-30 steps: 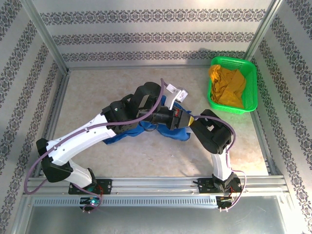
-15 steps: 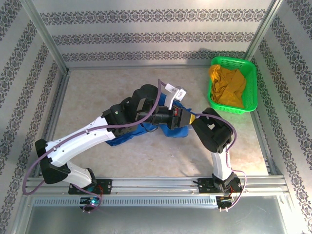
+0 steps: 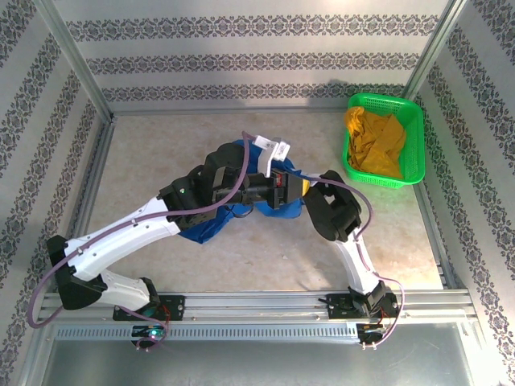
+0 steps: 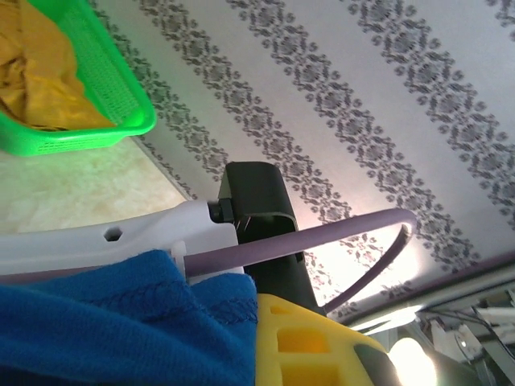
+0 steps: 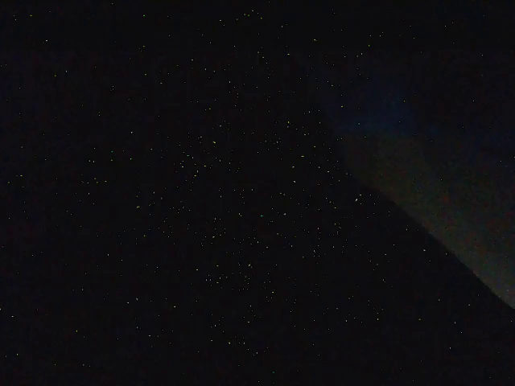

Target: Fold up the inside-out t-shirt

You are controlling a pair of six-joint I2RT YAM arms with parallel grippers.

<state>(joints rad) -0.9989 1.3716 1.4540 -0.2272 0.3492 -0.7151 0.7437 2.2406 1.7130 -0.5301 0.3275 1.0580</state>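
The t-shirt (image 3: 201,231) lies bunched in a heap at the middle of the table (image 3: 161,153), and both arms reach in over it from either side, hiding most of it. Blue cloth shows below the left forearm, behind the wrists and under the right wrist. The left gripper (image 3: 256,190) is closed high above the table; whether it pinches cloth I cannot tell. In the left wrist view a stitched blue hem (image 4: 105,322) lies right at the lens. The right gripper (image 3: 283,190) is well below the left one. The right wrist view is dark, with a faint bluish wedge at its right, so I cannot tell how its jaws stand. The green basket (image 3: 410,161) at the far right corner holds a yellow garment (image 3: 374,141), well apart from the shirt.
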